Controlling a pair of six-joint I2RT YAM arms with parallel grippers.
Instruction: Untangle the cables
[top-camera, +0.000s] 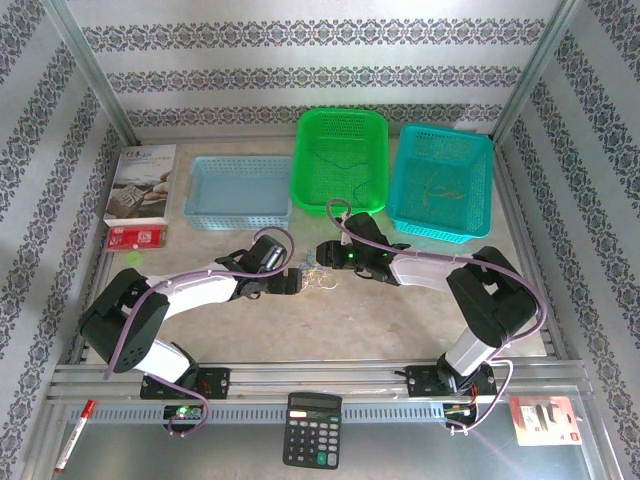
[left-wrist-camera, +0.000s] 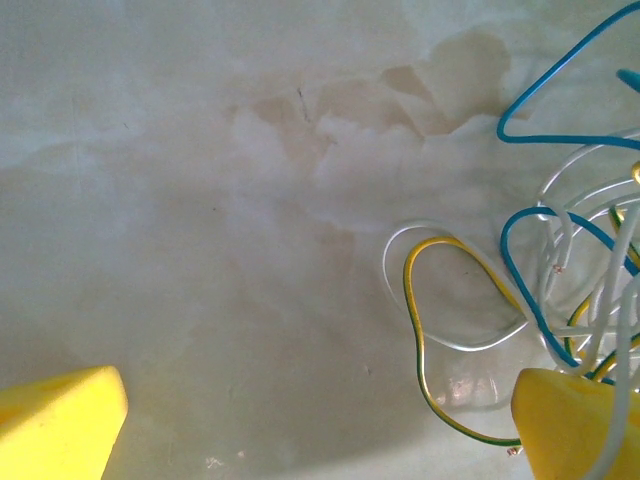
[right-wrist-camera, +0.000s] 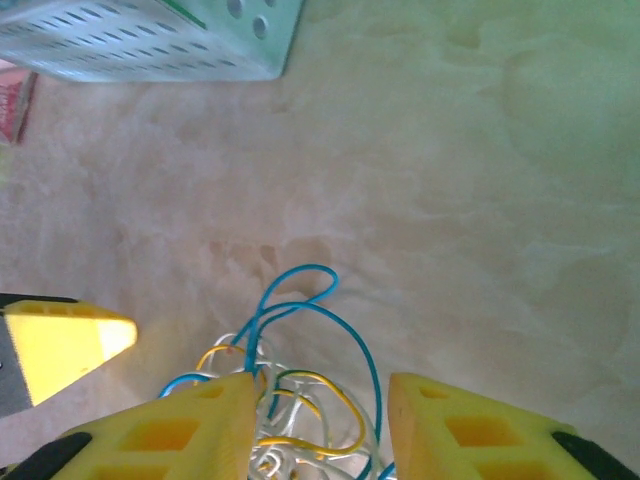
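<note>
Right pincer (right-wrist-camera: 322, 390), jaws apart, straddles the cables (right-wrist-camera: 300, 376); left pincer (left-wrist-camera: 320, 395) gapes wide alongside, pale-blue basket (right-wrist-camera: 150, 40) beyond.

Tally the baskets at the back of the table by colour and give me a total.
Light blue basket: 1
Green basket: 1
Teal basket: 1
Total: 3
</note>
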